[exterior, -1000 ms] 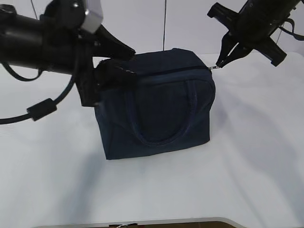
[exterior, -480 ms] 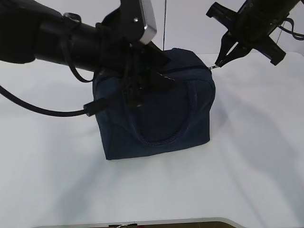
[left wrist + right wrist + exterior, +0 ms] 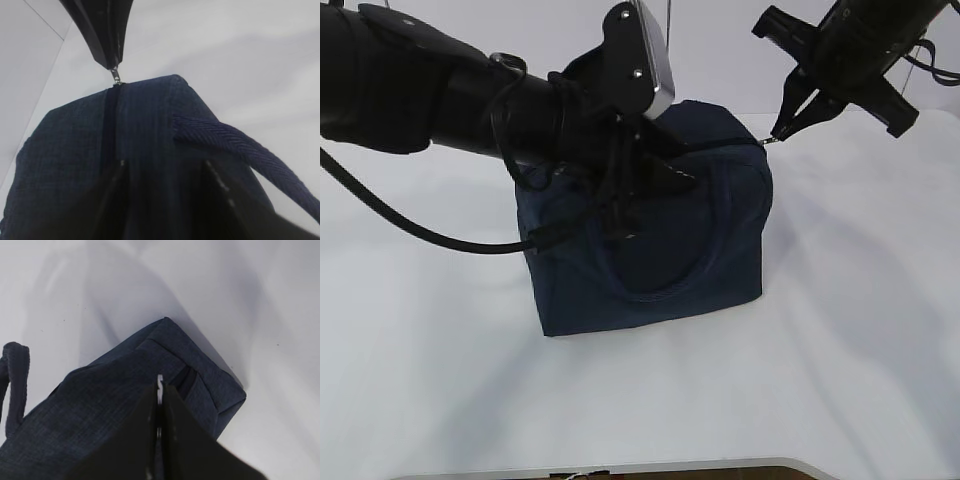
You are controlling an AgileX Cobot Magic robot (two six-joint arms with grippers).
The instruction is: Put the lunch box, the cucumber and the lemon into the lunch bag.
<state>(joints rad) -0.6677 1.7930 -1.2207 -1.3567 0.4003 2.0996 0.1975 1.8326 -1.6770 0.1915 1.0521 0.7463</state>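
Observation:
The dark navy lunch bag (image 3: 650, 250) stands mid-table with its zipper (image 3: 710, 147) closed along the top. My right gripper (image 3: 782, 130) is shut on the metal zipper pull (image 3: 765, 141) at the bag's right end; the right wrist view shows the pull (image 3: 160, 385) pinched between the fingers. My left gripper (image 3: 660, 170) is open, its fingers (image 3: 117, 172) spread over the bag's top fabric (image 3: 160, 130) beside a handle (image 3: 235, 145). The lunch box, cucumber and lemon are out of view.
The bag stands on a white table (image 3: 840, 350). The front handle (image 3: 660, 290) hangs down the bag's near side. My left arm (image 3: 440, 95) reaches across the upper left, over the bag's left half.
My left arm has swung right from the bag's left end to over its top. The right gripper has stayed on the zipper pull.

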